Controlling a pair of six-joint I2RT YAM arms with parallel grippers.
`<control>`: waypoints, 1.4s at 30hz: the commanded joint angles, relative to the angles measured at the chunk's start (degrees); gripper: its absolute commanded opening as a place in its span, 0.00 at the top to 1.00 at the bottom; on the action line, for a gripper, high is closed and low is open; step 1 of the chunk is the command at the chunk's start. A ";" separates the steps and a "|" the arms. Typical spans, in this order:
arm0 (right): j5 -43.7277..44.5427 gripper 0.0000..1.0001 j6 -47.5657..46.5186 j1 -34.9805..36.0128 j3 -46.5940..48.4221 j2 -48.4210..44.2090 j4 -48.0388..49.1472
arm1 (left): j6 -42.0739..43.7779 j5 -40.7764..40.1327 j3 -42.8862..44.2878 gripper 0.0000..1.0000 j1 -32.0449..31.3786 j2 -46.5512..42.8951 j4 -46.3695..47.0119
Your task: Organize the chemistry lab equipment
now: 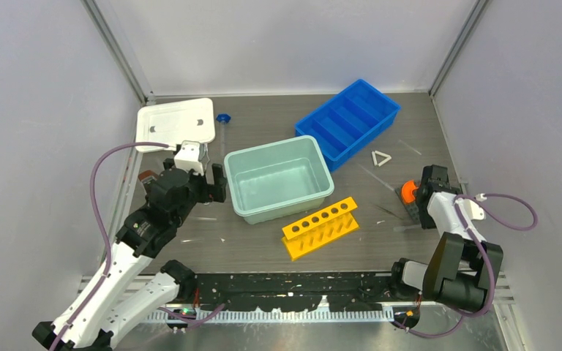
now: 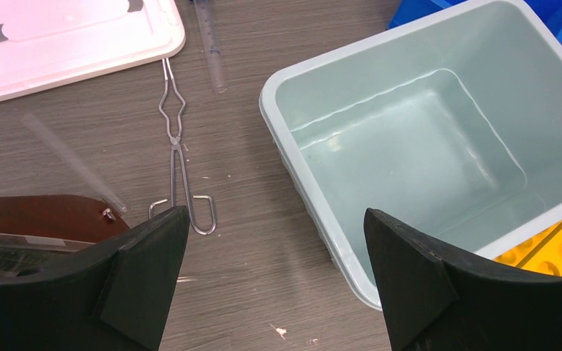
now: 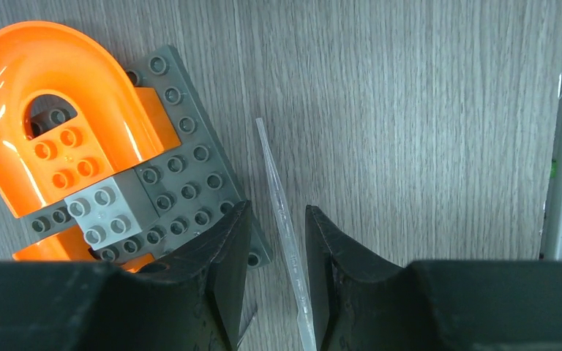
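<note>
My left gripper (image 2: 274, 216) hangs spread wide and empty, tipped down over the table. The metal tongs (image 2: 178, 157) lie flat just ahead of its left finger and the teal tub (image 2: 351, 55) ahead to its right, so I judge the tongs come next. My right gripper (image 3: 276, 212) slants down, jaws narrowed astride the clear pipette (image 3: 272, 183) but not clamped, with the grey brick plate (image 3: 183, 183) close by its left finger.

Reaches forward on the left with elbow bent and the left pincer (image 2: 274, 219) spread wide, and folds tight on the right with the right pincer (image 3: 274, 212) aimed down at a slant, jaws parted by only a slim gap.
</note>
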 commanded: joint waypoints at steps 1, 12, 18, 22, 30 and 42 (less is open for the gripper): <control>0.37 0.61 0.14 -1.03 -0.92 -0.12 2.91 | -0.80 -1.43 1.84 0.07 -0.16 -0.39 -0.74; -1.09 0.61 1.11 -1.37 -1.31 2.24 4.15 | -1.27 -0.70 1.61 0.07 -0.16 1.59 -0.25; -1.41 0.61 1.62 -1.41 -2.19 2.66 5.56 | -1.71 -0.48 1.22 0.07 -0.16 1.44 -0.33; -1.58 0.61 1.69 -1.43 -3.36 2.15 7.81 | -1.33 -0.98 0.91 0.07 -0.16 0.78 -0.38; -2.32 0.61 1.19 -1.44 -3.24 4.95 8.59 | -1.23 -1.47 0.90 0.07 -0.16 0.16 -0.65; -1.50 0.62 0.89 -1.45 -1.52 2.83 3.43 | -1.85 -1.56 -0.24 0.07 -0.16 -0.84 -0.94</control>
